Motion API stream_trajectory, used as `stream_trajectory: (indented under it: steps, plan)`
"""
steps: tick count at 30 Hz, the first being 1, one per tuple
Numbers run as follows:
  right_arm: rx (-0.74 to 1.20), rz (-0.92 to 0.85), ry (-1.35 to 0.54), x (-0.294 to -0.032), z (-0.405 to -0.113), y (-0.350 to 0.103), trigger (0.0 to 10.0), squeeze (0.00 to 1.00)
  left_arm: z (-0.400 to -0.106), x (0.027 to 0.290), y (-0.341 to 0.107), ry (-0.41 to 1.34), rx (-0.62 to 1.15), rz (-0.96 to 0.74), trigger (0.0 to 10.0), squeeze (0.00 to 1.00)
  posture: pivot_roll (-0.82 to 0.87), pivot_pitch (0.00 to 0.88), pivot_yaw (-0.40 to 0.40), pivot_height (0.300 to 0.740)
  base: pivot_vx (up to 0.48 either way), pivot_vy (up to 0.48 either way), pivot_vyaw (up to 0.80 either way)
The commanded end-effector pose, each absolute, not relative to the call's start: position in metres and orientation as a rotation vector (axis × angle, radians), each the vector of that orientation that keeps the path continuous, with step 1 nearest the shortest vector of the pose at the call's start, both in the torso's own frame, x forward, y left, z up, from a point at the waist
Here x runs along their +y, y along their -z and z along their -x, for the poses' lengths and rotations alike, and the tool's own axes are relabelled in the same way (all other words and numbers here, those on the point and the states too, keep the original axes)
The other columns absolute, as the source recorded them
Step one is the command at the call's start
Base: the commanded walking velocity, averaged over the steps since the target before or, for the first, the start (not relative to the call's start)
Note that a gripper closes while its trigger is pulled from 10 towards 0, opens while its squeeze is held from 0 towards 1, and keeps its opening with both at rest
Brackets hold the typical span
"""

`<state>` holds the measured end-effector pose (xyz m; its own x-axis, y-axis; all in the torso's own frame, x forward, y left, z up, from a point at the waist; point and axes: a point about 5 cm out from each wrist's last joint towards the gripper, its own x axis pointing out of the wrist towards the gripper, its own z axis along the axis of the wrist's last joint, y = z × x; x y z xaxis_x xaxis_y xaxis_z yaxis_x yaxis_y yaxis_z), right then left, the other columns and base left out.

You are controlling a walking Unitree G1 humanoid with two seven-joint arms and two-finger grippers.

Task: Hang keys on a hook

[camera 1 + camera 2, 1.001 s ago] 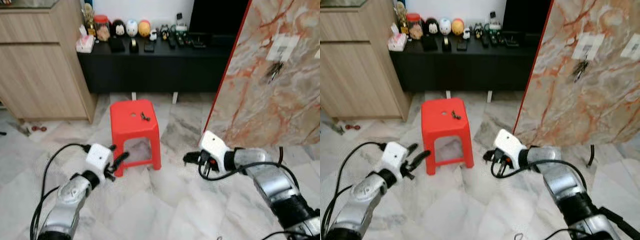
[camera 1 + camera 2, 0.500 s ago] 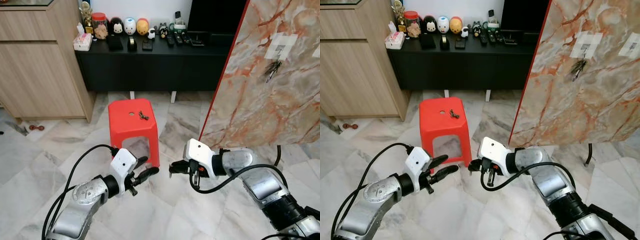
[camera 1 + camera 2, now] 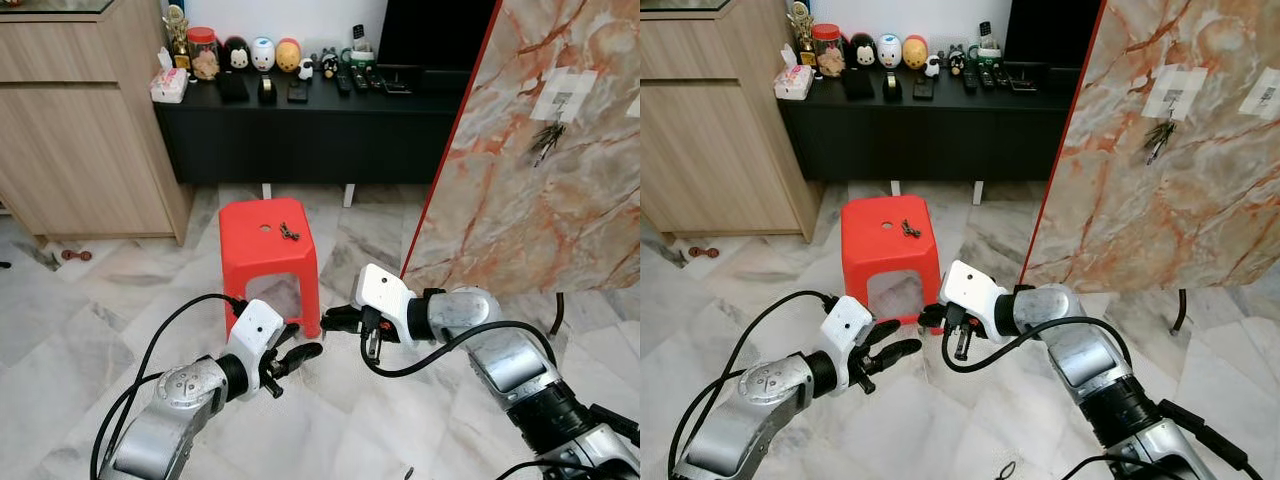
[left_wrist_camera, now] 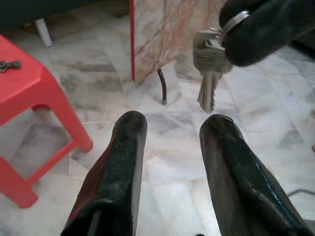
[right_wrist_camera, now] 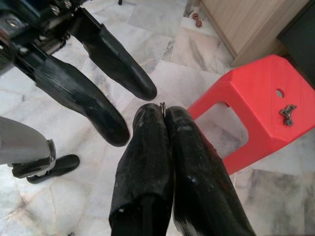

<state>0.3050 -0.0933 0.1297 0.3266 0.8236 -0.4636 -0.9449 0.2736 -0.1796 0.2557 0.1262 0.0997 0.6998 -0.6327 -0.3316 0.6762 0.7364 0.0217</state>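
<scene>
A: Holding the keys (image 4: 210, 73) in the right gripper (image 3: 340, 319), fingers pressed together on the key ring; the keys dangle below the tips, over the marble floor (image 3: 60, 330), just in front of the red stool (image 3: 268, 256).

B: Left side?

A: Left gripper (image 3: 298, 350) spread, nothing in it, fingertips (image 4: 129, 129) just below the hanging keys. Looks like a handover setup, but that's a guess.

B: Progress?

A: Pickup done, I'd say. Hanging not started. The marble-pattern panel (image 3: 520, 150) stands to the right, well apart from both grippers. Another key bunch (image 3: 545, 142) already hangs under a white label (image 3: 568, 95) there; can't resolve the hook itself.

B: What's left?

A: Carry the keys up and over to the panel, find a free hook, slip the ring on, let go.

B: Containers?

A: Nothing the task needs. A jar with a red lid (image 3: 205, 53) sits on the black TV console (image 3: 300, 130), contents too small to tell. A small dark object (image 3: 289, 233) lies on the stool top, can't identify it.
</scene>
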Motion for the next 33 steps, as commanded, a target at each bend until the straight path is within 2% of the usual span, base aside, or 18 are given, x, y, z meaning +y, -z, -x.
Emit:
stream_trajectory:
  steps: [1, 2, 3, 7, 20, 21, 22, 33]
  plan:
    - [0.274, 0.472, -1.198, -0.092, -0.308, -0.139, 10.0, 0.0, -0.26, 0.123, -0.106, 0.691, 0.302, -0.166, 10.0, 0.31, -0.01, 0.004, -0.096, 0.74, 0.0, 0.0, 0.0]
    - [0.274, 0.472, -1.198, -0.092, -0.308, -0.139, 10.0, 0.0, -0.26, 0.123, -0.106, 0.691, 0.302, -0.166, 10.0, 0.31, -0.01, 0.004, -0.096, 0.74, 0.0, 0.0, 0.0]
    - [0.273, 0.47, -1.194, -0.091, -0.308, -0.139, 10.0, 0.0, -0.262, 0.123, -0.104, 0.657, 0.314, -0.159, 10.0, 1.0, -0.01, 0.001, -0.094, 0.74, 0.0, 0.0, 0.0]
    - [0.274, 0.461, -1.191, -0.09, -0.308, -0.138, 10.0, 0.0, -0.263, 0.122, -0.101, 0.635, 0.339, -0.136, 10.0, 1.0, -0.02, 0.0, -0.094, 0.74, 0.0, 0.0, 0.0]
    - [0.279, 0.461, -1.173, -0.086, -0.309, -0.134, 10.0, 0.0, -0.259, 0.112, -0.112, 0.713, 0.331, -0.086, 10.0, 1.0, -0.01, 0.011, -0.095, 0.74, 0.0, 0.0, 0.0]
    - [0.28, 0.456, -1.168, -0.085, -0.309, -0.135, 10.0, 0.0, -0.26, 0.112, -0.113, 0.709, 0.328, -0.083, 10.0, 0.95, -0.01, 0.018, -0.098, 0.74, 0.0, 0.0, 0.0]
    - [0.28, 0.453, -1.168, -0.085, -0.309, -0.135, 10.0, 0.0, -0.26, 0.112, -0.113, 0.704, 0.325, -0.086, 10.0, 0.0, -0.01, 0.018, -0.098, 0.74, 0.0, 0.0, 0.0]
    - [0.277, 0.442, -1.177, -0.079, -0.307, -0.135, 10.0, 0.0, -0.265, 0.109, -0.113, 0.651, 0.322, -0.091, 10.0, 0.0, -0.01, 0.031, -0.099, 0.74, 0.0, 0.0, 0.0]
